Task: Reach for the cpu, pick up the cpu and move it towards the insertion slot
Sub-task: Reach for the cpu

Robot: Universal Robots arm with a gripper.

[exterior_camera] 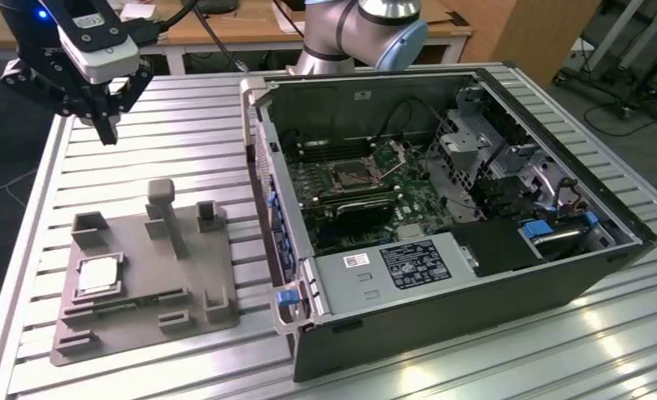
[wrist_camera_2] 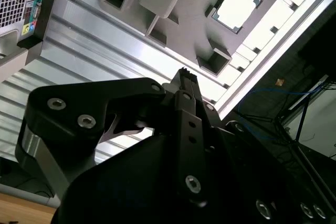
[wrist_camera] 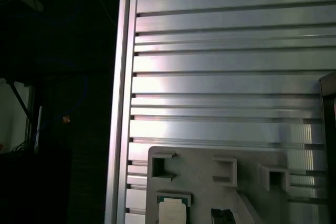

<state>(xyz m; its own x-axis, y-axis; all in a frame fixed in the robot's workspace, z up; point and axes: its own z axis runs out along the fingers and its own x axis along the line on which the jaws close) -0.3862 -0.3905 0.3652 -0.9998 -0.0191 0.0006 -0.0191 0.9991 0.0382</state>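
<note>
Nearest, at lower left of the exterior view: grey plastic fixture (exterior_camera: 195, 279) lying on the slatted aluminium table (exterior_camera: 173, 158). Seated in a square pocket near its left edge, the cpu (exterior_camera: 97, 275), flat, silver top up. Square, so no long axis to tell; edges parallel to the pocket walls. Just in front, a thin green strip (exterior_camera: 128, 302) in a narrow slot of the same fixture.

Centre and right: open computer case (exterior_camera: 440, 308), green motherboard (exterior_camera: 414, 197) inside. At mid-frame the insertion slot (exterior_camera: 351, 173), dark centre exposed, hinged lid plate (exterior_camera: 395, 156) tipped up beside it.

Farthest, at upper left: gripper (exterior_camera: 107, 137) hanging above the table slats beyond the fixture, pointing down, fingers pressed together on nothing, well apart from the cpu.
</note>
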